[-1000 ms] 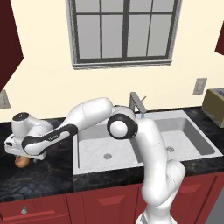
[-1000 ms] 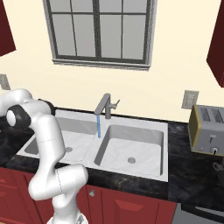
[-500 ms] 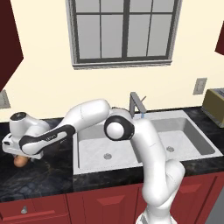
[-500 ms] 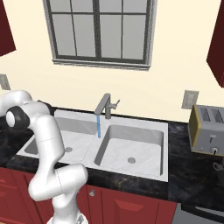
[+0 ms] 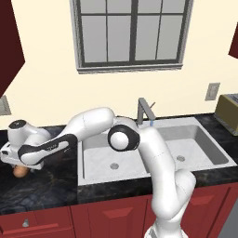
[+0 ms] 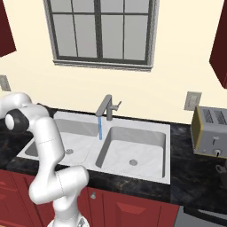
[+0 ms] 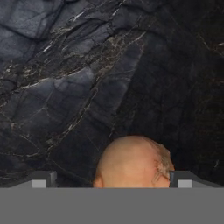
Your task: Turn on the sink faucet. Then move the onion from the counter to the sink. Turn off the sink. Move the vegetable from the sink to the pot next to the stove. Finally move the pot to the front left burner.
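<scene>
You have the arm stretched far out to the left over the bench [image 5: 51, 183], with the gripper [image 7: 109, 178] low over the onion [image 7: 133, 162]. Your jaws stand wide, one fingertip [image 7: 41, 179] on either side of the onion, not closed on it. The onion sits on the black bench left of the sink [image 5: 153, 160]. Since a second ago the hand has moved a little to the left; the onion has shifted slightly with it. Water still runs blue from the sink faucet [image 6: 106, 108] into the basin.
</scene>
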Controlling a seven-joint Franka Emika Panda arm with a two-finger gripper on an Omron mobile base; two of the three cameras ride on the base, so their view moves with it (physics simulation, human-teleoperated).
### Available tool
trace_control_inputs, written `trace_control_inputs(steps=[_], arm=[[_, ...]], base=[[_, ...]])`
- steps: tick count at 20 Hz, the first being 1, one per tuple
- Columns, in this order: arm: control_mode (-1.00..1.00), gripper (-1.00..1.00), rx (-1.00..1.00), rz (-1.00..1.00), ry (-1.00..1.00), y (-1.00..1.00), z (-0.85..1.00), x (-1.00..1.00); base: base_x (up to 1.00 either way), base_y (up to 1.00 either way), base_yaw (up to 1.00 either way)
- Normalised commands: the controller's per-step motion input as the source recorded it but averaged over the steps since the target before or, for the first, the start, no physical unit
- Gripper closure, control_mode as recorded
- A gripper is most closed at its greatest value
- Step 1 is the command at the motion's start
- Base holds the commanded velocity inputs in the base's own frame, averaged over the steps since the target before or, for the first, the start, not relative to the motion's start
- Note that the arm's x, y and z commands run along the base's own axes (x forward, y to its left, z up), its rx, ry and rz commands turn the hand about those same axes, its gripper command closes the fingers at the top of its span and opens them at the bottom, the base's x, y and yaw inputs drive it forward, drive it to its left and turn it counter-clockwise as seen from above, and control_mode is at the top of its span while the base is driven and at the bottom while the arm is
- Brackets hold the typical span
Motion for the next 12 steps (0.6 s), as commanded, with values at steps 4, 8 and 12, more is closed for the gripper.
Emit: trace_control_inputs(steps=[4, 8, 12], arm=[[-1.00, -1.00, 0.00, 0.00, 0.00, 0.00, -0.22, 0.00], [-1.00, -1.00, 0.00, 0.00, -0.03, 0.00, -0.23, 0.00], [-1.00, -1.00, 0.00, 0.00, -0.05, 0.00, -0.29, 0.00]], base=[[0.00, 0.00, 0.00], [0.00, 0.00, 0.00], [0.00, 0.00, 0.00]])
